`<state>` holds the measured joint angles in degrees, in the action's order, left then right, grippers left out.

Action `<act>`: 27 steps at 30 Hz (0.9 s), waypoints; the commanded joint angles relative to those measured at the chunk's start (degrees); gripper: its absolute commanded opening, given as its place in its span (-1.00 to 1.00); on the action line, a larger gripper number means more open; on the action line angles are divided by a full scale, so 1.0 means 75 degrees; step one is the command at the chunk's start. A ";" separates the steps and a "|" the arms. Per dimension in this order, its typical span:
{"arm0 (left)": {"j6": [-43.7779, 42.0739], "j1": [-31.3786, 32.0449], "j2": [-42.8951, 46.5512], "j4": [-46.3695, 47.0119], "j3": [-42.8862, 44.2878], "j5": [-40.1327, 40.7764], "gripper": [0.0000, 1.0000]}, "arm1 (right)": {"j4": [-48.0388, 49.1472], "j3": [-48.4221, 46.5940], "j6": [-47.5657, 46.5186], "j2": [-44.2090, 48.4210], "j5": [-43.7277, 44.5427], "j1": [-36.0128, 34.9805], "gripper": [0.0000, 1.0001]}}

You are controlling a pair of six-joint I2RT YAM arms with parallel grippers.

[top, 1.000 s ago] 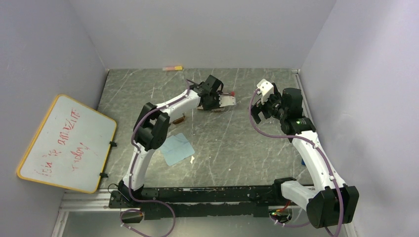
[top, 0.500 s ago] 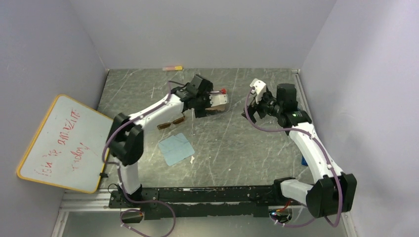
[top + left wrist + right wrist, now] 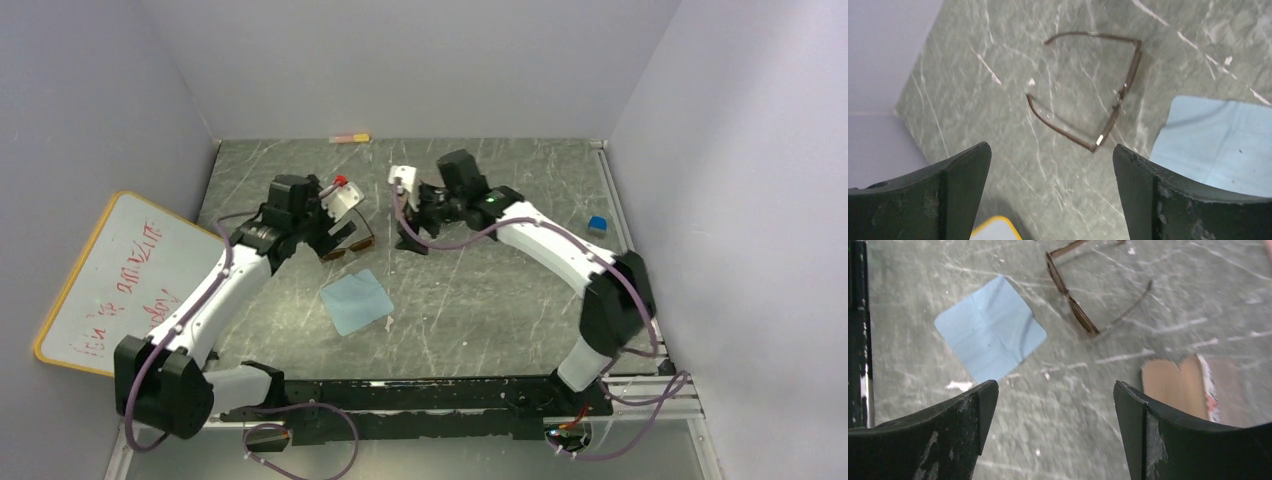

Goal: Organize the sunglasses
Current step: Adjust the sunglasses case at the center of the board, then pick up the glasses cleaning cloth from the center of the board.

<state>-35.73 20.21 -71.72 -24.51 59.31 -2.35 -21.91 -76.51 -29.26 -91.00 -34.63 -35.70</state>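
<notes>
Plainly we see left pincer (image 3: 1049, 150) and right pincer (image 3: 1055, 385) gaping empty, brown sunglasses (image 3: 1128, 82) on the desk (image 3: 973, 100) just off the edge of the cloth (image 3: 1218, 140).

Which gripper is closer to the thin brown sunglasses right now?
Left. The left gripper hovers high above the table near the thin brown sunglasses; the right gripper hangs farther off, on their right side in the top view.

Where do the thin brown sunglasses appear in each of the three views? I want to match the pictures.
Top external: the thin brown sunglasses lie left of centre, just above the light-blue cloth.
Left wrist: the sunglasses are in the upper centre, arms unfolded; the cloth is at the right edge.
Right wrist: the sunglasses are at top centre; the cloth is to their left.
Shared landmark: the light-blue cloth.
</notes>
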 commanded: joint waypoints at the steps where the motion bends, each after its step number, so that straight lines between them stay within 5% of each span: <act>1: 0.0513 -0.0327 0.0691 0.0256 -0.0780 -0.0445 0.93 | 0.0524 -0.0959 0.1075 -0.1323 0.0060 -0.0395 0.75; 16: -0.0401 -0.1097 0.0185 -0.0415 -0.1731 -0.1394 0.83 | -0.0032 -0.3417 0.2467 -0.4466 0.0617 -0.1076 0.67; 27: -0.0965 -0.1168 -0.1148 -0.0525 -0.1790 -0.1797 0.53 | -0.0091 -0.3281 0.2685 -0.4783 0.0425 -0.1064 0.65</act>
<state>-40.45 11.94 -78.83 -26.70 46.11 -13.50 -23.97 -101.34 -10.76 -129.27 -30.00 -43.94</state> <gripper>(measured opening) 0.799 0.834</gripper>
